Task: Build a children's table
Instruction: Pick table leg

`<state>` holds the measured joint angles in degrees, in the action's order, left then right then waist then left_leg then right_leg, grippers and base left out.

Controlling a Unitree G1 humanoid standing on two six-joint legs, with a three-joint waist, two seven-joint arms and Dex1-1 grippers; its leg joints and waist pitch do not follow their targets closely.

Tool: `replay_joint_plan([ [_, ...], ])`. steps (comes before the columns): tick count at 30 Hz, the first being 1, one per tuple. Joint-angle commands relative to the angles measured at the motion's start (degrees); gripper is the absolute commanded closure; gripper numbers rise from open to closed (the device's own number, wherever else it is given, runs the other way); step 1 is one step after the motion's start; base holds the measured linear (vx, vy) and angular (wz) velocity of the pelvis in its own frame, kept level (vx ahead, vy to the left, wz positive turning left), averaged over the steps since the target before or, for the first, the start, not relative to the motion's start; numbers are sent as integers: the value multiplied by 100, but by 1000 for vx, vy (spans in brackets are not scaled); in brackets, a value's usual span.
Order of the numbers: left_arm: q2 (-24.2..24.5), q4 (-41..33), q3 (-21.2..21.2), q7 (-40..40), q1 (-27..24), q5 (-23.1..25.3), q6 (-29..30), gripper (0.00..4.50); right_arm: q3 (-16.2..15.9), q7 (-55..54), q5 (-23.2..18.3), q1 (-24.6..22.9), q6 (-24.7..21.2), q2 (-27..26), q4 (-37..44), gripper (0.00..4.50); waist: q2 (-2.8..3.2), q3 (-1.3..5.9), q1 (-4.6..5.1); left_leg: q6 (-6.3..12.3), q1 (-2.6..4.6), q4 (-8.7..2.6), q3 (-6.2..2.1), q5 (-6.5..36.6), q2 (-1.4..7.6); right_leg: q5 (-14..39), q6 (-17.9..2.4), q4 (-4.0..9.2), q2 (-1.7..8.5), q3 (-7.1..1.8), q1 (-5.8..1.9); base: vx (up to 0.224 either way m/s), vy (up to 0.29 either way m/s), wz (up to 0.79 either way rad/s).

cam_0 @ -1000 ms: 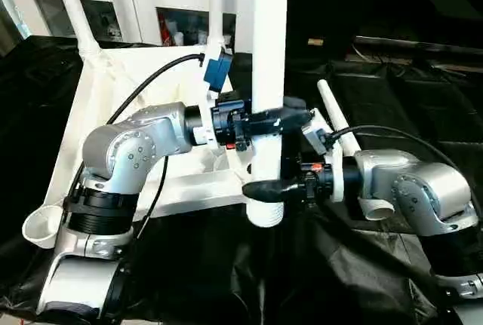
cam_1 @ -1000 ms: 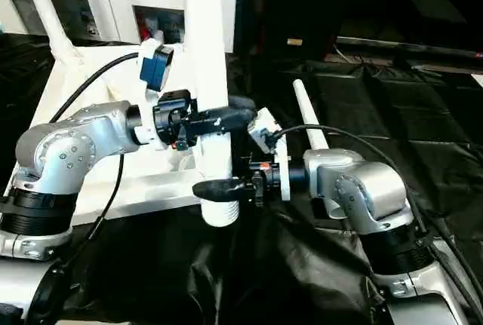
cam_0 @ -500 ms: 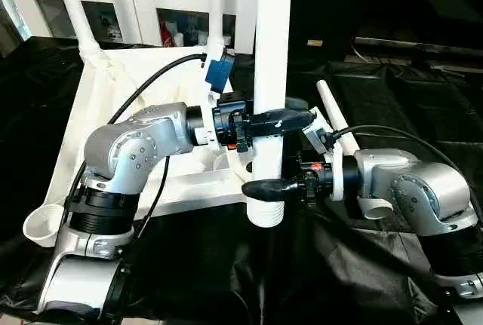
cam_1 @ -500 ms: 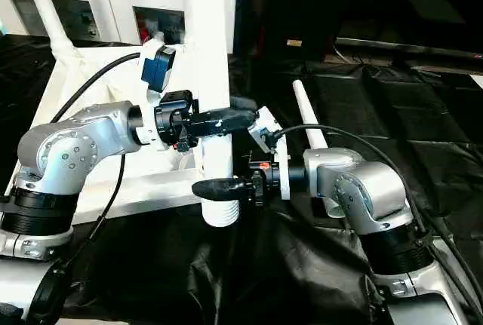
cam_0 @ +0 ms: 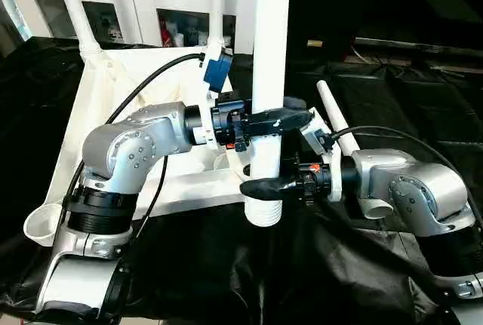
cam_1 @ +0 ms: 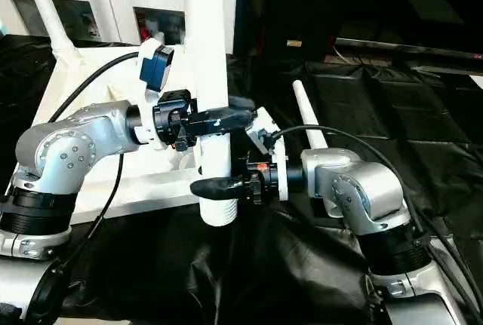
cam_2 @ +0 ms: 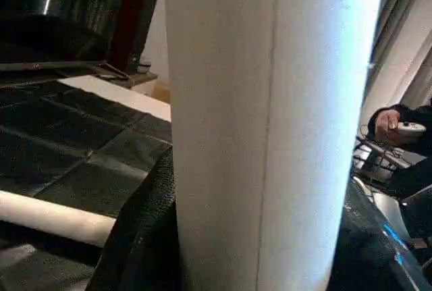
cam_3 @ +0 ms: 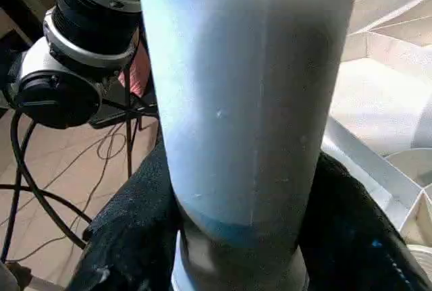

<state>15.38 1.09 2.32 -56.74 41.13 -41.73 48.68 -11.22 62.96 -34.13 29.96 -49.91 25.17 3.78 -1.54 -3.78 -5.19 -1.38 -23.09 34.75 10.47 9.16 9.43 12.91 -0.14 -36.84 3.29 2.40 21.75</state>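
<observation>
A long white table leg (cam_0: 270, 46) stands upright above the black cloth, its ribbed end (cam_0: 263, 212) hanging just off the tabletop's near right corner. My left gripper (cam_0: 281, 120) is shut on it higher up. Lower down, just above the ribbed end, my right gripper (cam_0: 260, 187) is shut on it too. Black fingers (cam_2: 135, 237) flank the leg (cam_2: 270, 122) in the left wrist view, and fingers (cam_3: 128, 237) hug it (cam_3: 250, 88) in the right wrist view. The white tabletop (cam_0: 98, 106) lies underside up, with two legs (cam_0: 69, 4) (cam_0: 216, 1) standing in its far sockets.
Another white leg (cam_0: 334, 114) lies on the black cloth (cam_0: 226, 280) behind my right forearm. An empty corner socket (cam_0: 39, 225) sits at the near left. A white glass-door cabinet (cam_0: 136, 4) stands behind. A person's hand (cam_2: 388, 123) holds a controller far off.
The held leg and both grippers have barely shifted; both grips are the same.
</observation>
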Motion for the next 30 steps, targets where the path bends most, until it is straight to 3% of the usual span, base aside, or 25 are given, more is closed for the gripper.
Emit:
replay_joint_plan([
  [1, -31, -105, 184, -191, 123, -67, 2, 264, 92, -88, 19, 116, 27, -3, -77, 256, -25, 428, -13, -14, 190, -364, -129, 723, 371, 456, -1327, 434, 507, -265, -229, 0, 0, 0],
  [4, -37, -147, 184, -92, 111, 34, -114, 264, 93, -96, 19, 116, 44, -8, -87, 256, -24, 424, -13, -23, 191, -362, -129, 764, 371, 516, -1321, 442, 513, -267, -225, 0, 0, 0],
  [6, -68, -108, 129, -33, 131, -42, 0, 194, 93, -97, 19, 119, 48, -8, -92, 256, -21, 427, -16, -31, 195, -358, -127, 756, 372, 508, -1327, 439, 512, -268, -223, 0, 0, 0],
  [10, -216, 64, -102, 172, 217, -153, 22, 187, 107, -121, 12, 121, 67, -26, -108, 257, -19, 422, -21, -63, 192, -357, -126, 835, 365, 579, -1339, 453, 510, -269, -223, 0, 0, 0],
  [11, -395, 199, -383, 427, 279, -246, -118, 174, 138, -156, -6, 114, 80, -59, -109, 258, 1, 426, -26, -73, 192, -359, -135, 834, 370, 574, -1334, 444, 516, -268, -229, 0, 0, 0],
  [13, -514, 279, -559, 587, 315, -305, -235, 157, 161, -178, -20, 104, 83, -80, -104, 258, -25, 429, -16, -72, 183, -349, -131, 850, 364, 518, -1386, 455, 523, -265, -244, 0, 0, 0],
  [14, -632, 357, -731, 761, 353, -339, -386, 153, 181, -201, -29, 96, 87, -99, -102, 258, -1, 427, -26, -62, 183, -346, -136, 877, 366, 515, -1394, 463, 520, -265, -236, 0, 0, 0],
  [19, -1193, 841, -1769, 1751, 638, -1011, -831, 132, 416, -413, -149, -4, 106, -252, -78, 259, -28, 438, -40, 18, 167, -328, -140, 798, 352, 297, -1452, 450, 522, -259, -260, 0, 0, 0],
  [20, -1247, 918, -1919, 1932, 675, -1064, -954, 132, 462, -480, -159, -26, 133, -286, -75, 259, 47, 444, -52, 12, 165, -322, -151, 795, 350, 275, -1450, 438, 525, -257, -266, 0, 0, 0],
  [21, -1251, 985, -2093, 2150, 683, -1085, -1086, 132, 569, -641, -147, -61, 220, -361, -80, 259, 16, 447, -35, 21, 165, -333, -155, 796, 355, 188, -1428, 445, 504, -254, -266, 0, 0, 0],
  [23, -1208, 1015, -2167, 2267, 667, -1030, -1149, 132, 661, -786, -124, -82, 305, -426, -93, 259, 45, 455, -41, 7, 180, -335, -161, 817, 362, 185, -1410, 433, 509, -252, -254, 0, 0, 0],
  [25, -1056, 976, -2146, 2335, 583, -719, -1195, 132, 813, -1022, -94, -102, 403, -517, -137, 260, 33, 456, -16, -23, 190, -351, -166, 824, 368, 175, -1333, 436, 493, -252, -252, 0, 0, 0],
  [27, -774, 841, -1855, 2223, 399, -144, -1289, 132, 922, -1231, -22, -112, 480, -568, -202, 261, 57, 450, -15, -47, 203, -367, -177, 830, 388, 251, -1249, 443, 503, -257, -233, 0, 0, 0],
  [29, -241, 554, -1168, 1771, -9, 709, -1515, 132, 1036, -1528, 138, -132, 620, -625, -288, 261, 78, 445, -5, -122, 220, -382, -174, 905, 395, 409, -1142, 451, 498, -260, -213, 0, 0, 0],
  [30, 280, 246, -587, 1384, -420, 1172, -1583, 132, 1070, -1840, 386, -161, 768, -639, -373, 261, 82, 442, 33, -227, 211, -421, -181, 907, 403, 516, -989, 436, 478, -259, -196, 0, 0, 0],
])
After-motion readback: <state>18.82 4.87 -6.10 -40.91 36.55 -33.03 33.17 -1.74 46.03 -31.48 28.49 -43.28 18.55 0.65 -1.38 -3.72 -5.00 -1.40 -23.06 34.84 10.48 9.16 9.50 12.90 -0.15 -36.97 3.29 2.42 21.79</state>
